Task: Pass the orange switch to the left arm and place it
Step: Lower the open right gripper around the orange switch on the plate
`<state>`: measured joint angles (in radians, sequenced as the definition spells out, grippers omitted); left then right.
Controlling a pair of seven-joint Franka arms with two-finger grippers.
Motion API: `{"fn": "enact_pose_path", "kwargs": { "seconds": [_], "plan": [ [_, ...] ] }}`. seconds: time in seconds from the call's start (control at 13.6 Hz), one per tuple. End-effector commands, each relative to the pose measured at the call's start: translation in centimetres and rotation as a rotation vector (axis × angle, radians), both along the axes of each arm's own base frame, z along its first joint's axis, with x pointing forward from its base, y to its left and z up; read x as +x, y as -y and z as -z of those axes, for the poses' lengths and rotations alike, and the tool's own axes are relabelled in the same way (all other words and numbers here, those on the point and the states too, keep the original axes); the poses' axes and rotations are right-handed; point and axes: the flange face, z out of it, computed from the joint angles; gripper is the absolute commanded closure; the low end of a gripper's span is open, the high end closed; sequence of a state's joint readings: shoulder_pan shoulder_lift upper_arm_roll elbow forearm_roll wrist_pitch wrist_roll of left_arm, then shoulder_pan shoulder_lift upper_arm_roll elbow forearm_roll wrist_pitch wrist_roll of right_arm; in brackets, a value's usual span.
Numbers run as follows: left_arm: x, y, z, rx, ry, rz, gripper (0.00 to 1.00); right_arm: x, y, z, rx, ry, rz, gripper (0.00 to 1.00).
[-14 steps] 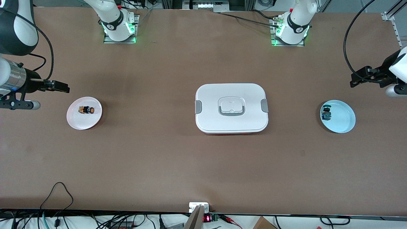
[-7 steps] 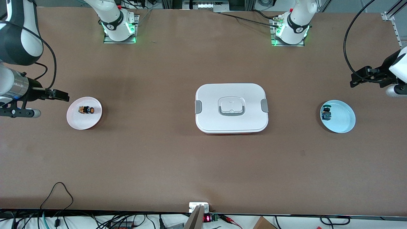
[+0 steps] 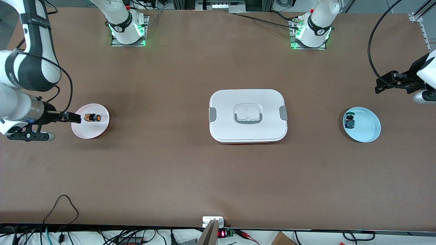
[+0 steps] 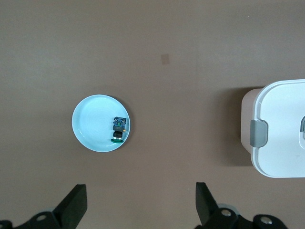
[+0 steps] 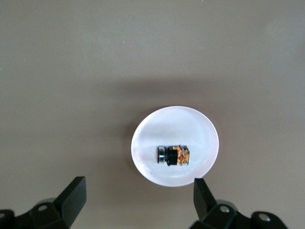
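Observation:
The orange switch (image 3: 92,118) lies on its side on a small pink plate (image 3: 89,131) toward the right arm's end of the table. My right gripper (image 3: 73,117) hovers open over that plate's rim, empty. In the right wrist view the orange switch (image 5: 173,155) rests on the plate (image 5: 176,124), clear of my right gripper (image 5: 138,187). The white box (image 3: 224,102) sits shut at mid-table. My left gripper (image 3: 385,83) waits open over bare table at the left arm's end; the left wrist view shows the left gripper (image 4: 140,191) empty.
A light blue plate (image 3: 368,129) holding a small blue-green switch (image 3: 349,121) lies toward the left arm's end. The left wrist view shows this plate (image 4: 93,121), the blue-green switch (image 4: 119,130) and the box's corner (image 4: 281,129). Cables run along the table's near edge.
The right arm has swung its open gripper toward the front camera and up to the pink plate's rim. The left arm has not moved.

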<state>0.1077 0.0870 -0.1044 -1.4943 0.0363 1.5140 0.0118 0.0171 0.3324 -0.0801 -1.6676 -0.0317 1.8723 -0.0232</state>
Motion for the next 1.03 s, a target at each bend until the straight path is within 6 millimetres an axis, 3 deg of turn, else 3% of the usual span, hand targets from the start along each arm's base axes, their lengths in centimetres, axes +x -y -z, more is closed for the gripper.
{"fn": "enact_pose_path", "kwargs": {
  "seconds": [0.0,0.44,0.95],
  "plan": [
    [-0.5,0.0,-0.7,0.001,0.01,0.018,0.0,0.8,0.2,1.6,-0.008,0.022,-0.064,0.0],
    [-0.5,0.5,-0.7,0.001,0.01,0.022,0.0,-2.2,3.4,8.9,0.001,0.045,-0.062,0.0],
    [-0.5,0.2,-1.1,0.002,0.015,0.017,0.0,-6.0,4.5,14.8,0.016,0.052,-0.021,0.0]
  ]
}}
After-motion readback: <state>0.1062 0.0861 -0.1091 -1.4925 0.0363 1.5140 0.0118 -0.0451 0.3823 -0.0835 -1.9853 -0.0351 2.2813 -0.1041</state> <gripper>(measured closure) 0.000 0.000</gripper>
